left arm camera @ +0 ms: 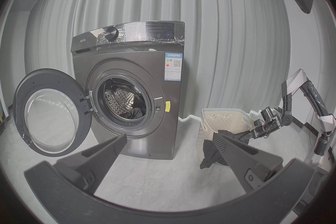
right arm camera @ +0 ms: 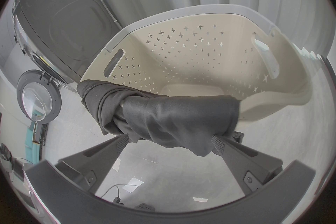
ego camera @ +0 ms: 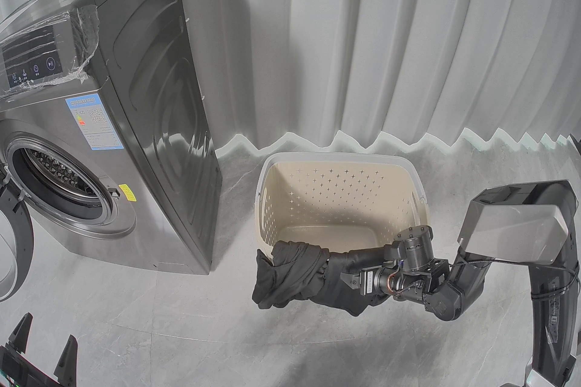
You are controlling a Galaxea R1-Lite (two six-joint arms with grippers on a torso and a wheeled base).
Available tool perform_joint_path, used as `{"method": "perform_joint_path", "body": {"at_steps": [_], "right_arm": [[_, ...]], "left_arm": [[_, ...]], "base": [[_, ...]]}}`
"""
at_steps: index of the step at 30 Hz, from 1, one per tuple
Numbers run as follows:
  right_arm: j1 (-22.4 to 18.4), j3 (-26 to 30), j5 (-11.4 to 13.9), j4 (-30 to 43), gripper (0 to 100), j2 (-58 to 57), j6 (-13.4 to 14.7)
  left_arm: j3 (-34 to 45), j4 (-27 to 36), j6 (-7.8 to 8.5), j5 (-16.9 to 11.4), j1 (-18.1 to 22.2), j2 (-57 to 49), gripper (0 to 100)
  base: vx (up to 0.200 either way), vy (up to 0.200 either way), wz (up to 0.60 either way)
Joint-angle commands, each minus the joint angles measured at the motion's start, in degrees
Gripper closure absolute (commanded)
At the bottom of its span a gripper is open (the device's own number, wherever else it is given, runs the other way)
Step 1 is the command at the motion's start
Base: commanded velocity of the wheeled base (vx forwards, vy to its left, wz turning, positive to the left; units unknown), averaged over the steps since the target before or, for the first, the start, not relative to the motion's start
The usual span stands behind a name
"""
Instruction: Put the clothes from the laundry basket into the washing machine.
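Right hand (ego camera: 346, 279) is seen w/ fingers spread wide and dark garment (ego camera: 296, 276) bunched across btwn the tips; no firm clamp is shown. Garment is draped over near rim of basket (ego camera: 339, 156), hanging outside it. Left hand (ego camera: 47, 335) is held wide open, empty, low before washer (ego camera: 151, 104), door (left arm camera: 49, 112) swung open. Cloth is judged light, limp, apt to slip & trail; thickest bunch should be pinched.

Washing machine (left arm camera: 168, 123) sticker (left arm camera: 173, 66) print apparently illegible
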Motion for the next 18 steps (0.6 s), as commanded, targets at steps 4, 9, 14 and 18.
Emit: {"method": "perform_joint_path", "body": {"at_steps": [4, 9, 14, 18], "right_arm": [[0.5, -4.0, 0.0, -0.1, 0, 2.8, 0.4], [0.0, -6.3, 0.0, -0.1, 0, 4.3, 0.5], [-0.2, -7.6, 0.0, -0.1, 0, 4.7, 0.5], [-0.2, -8.2, -0.1, -0.2, 0, 5.3, 0.5]], "left_arm": [[0.8, 0.0, -0.06, 0.0, 0.0, -0.8, 0], [0.8, 0.0, -0.06, 0.0, 0.0, -0.8, 0], [0.8, 0.0, -0.06, 0.0, 0.0, -0.8, 0], [0.8, 0.0, -0.06, 0.0, 0.0, -0.8, 0]], "base": [[0.0, 0.0, 0.0], [0.0, 0.0, 0.0], [0.0, 0.0, 0.0], [0.0, 0.0, 0.0]]}}
